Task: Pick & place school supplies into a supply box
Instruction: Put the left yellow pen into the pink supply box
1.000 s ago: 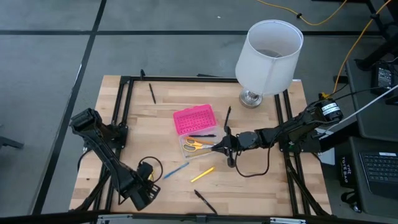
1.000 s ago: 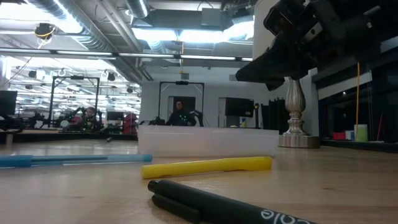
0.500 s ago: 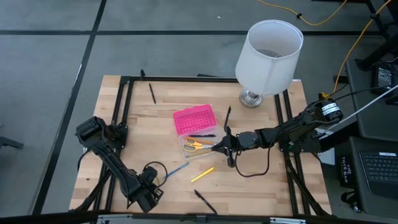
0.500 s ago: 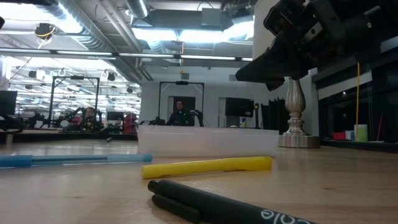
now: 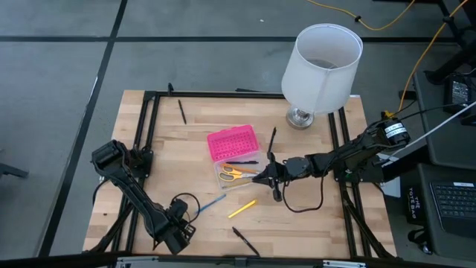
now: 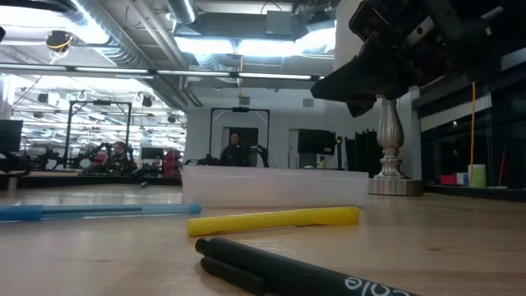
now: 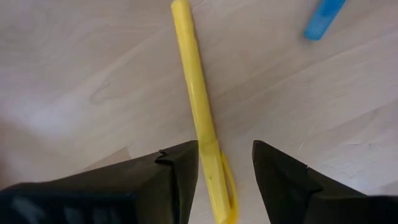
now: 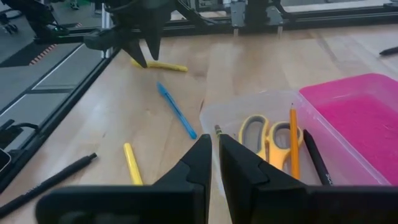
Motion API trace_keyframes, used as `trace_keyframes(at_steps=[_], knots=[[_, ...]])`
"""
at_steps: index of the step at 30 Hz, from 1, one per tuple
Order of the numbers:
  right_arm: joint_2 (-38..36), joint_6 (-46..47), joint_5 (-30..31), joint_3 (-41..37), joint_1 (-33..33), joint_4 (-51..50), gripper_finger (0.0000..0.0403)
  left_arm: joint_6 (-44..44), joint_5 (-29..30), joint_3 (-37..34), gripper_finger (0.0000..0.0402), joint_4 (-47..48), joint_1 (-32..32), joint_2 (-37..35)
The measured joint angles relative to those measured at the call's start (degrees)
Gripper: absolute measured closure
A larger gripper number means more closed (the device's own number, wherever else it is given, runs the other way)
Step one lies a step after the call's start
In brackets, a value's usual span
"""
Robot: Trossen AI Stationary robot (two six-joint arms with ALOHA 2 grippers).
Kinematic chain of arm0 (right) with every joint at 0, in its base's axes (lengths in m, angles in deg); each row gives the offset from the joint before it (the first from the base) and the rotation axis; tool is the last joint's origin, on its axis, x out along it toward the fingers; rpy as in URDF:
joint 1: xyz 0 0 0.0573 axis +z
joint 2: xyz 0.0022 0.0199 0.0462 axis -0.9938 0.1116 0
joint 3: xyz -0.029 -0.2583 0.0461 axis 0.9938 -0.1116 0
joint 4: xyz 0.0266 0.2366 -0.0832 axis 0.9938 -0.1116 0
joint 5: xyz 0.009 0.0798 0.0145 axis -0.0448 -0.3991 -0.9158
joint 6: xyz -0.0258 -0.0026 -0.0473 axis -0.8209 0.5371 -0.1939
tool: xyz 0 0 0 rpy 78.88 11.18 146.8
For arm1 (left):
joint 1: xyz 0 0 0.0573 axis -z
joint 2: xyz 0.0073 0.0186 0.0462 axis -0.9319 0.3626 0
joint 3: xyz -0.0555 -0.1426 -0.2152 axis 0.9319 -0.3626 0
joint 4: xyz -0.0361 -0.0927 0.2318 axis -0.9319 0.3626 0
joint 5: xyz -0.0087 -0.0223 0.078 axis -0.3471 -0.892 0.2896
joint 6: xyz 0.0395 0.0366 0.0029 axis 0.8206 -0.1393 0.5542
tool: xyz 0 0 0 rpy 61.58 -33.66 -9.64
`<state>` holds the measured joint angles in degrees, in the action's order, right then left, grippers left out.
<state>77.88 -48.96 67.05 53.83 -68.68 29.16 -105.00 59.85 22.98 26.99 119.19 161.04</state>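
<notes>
The supply box (image 5: 236, 174) has a clear base holding yellow scissors (image 8: 267, 140), an orange pencil, a thin tan pencil and a black pen (image 8: 314, 157). Its pink lid (image 5: 232, 143) lies open behind it. My right gripper (image 5: 260, 177) hovers over the box's right end, shut and empty. My left gripper (image 7: 225, 163) is at the near left, pointing down and open. Its fingers stand on either side of a yellow pen (image 7: 198, 112) that lies flat on the table. A blue pen (image 5: 211, 202), a second yellow pen (image 5: 242, 208) and a black pen (image 5: 245, 241) lie loose. My right gripper has nothing between its two fingers. Nothing sticks out past the fingertips. They come in nearly level from the table's right, slanting slightly down, and their tips hang above the box.
A white lampshade on a metal foot (image 5: 321, 67) stands at the far right. Black frame bars (image 5: 149, 126) run around the table's edges. Another black pen (image 5: 182, 112) lies at the far left. A cable (image 5: 303, 202) loops beside my right arm.
My left gripper has sunk toward the table over the yellow pen and shifted a little toward the right edge, then kept still. It has stayed open.
</notes>
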Motion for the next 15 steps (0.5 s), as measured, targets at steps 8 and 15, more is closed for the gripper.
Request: trace_keyframes(at_steps=[8,15], knots=[[0.0,0.0,-0.2,0.0,0.0,0.8,0.0366,-0.4,-0.4,-2.4,0.0259,-2.8,0.1,0.1],[0.0,-0.1,-1.3,0.0,0.0,0.8,0.0366,0.3,-1.6,-8.6,0.0259,-10.1,0.1,-0.9]])
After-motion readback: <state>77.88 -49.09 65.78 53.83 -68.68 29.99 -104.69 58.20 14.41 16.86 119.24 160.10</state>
